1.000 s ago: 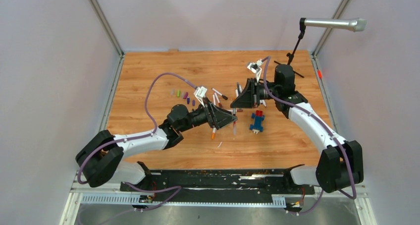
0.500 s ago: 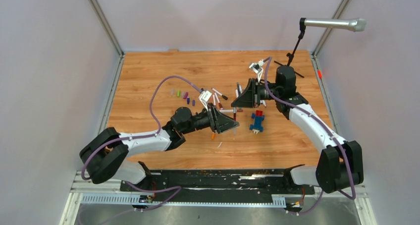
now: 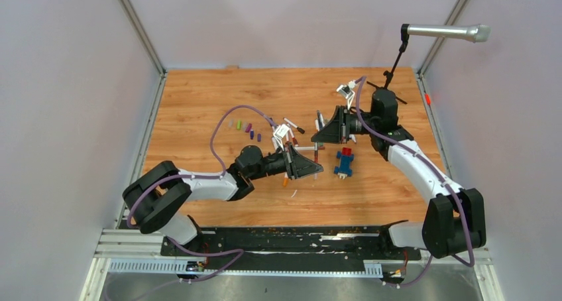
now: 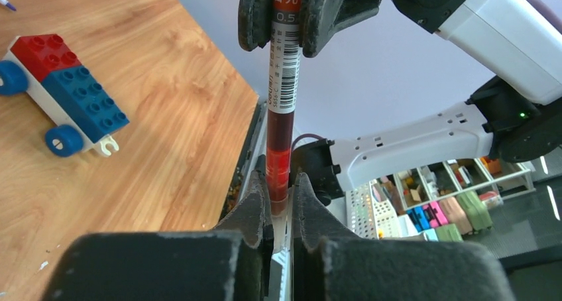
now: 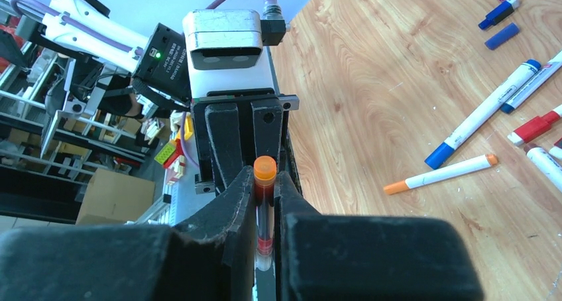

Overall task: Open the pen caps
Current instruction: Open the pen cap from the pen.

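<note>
A gel pen (image 3: 315,152) with a barcode label (image 4: 285,75) spans the gap between both grippers above the table's middle. My left gripper (image 3: 315,167) (image 4: 279,185) is shut on its dark red translucent end, which looks like the cap. My right gripper (image 3: 318,136) (image 5: 265,181) is shut on the labelled barrel. In the right wrist view the pen's orange end plug (image 5: 264,167) sticks out at the jaw tips. In the left wrist view the right arm's fingers (image 4: 318,16) clamp the pen at the top. Several loose pen caps (image 3: 247,127) lie in a row at the left.
A blue-and-red block car (image 3: 343,162) (image 4: 63,95) sits just right of the grippers. Several pens and markers (image 5: 494,112) lie behind them, and an orange-tipped one (image 3: 285,179) lies under the left arm. A microphone stand (image 3: 397,56) rises at the back right.
My left arm has reached right to the hanging pen, and its jaws have gone from wide open to shut on the pen's lower end. The right gripper has kept its hold in place.
</note>
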`<action>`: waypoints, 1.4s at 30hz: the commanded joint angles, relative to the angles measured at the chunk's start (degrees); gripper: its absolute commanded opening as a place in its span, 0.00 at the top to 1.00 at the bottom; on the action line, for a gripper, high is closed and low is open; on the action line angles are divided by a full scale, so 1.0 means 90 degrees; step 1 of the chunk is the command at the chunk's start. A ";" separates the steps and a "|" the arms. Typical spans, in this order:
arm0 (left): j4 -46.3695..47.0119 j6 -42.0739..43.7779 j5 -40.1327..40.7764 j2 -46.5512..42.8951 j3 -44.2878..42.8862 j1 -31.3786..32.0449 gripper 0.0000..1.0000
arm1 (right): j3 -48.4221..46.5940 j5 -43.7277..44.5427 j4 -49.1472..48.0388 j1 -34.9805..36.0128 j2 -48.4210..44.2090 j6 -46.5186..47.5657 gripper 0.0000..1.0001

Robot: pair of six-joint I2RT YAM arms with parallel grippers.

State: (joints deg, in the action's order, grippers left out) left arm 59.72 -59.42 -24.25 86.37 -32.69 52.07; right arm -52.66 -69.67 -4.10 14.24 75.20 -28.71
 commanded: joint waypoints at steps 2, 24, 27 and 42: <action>0.0433 -0.0278 -0.0357 0.0184 0.0012 0.0044 1.00 | -0.0289 -0.0209 -0.0366 -0.0097 0.0107 0.0068 1.00; 0.2598 -0.1289 -0.0620 0.0323 0.0266 0.0051 0.50 | 0.0108 -0.0650 -0.1080 -0.0117 -0.0707 -0.0263 1.00; 0.2714 -0.1354 -0.0626 0.0405 0.0256 0.0053 0.57 | 0.0123 -0.0638 -0.1102 -0.0126 -0.0719 -0.0284 1.00; 0.2209 -0.1051 -0.0526 0.0490 0.0207 0.0054 1.00 | 0.0230 -0.0278 -0.0252 -0.0129 -0.0772 0.0602 0.64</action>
State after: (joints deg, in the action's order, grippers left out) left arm 81.14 -70.81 -30.74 92.77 -29.98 52.16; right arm -50.87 -73.93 -9.28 13.21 69.38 -30.63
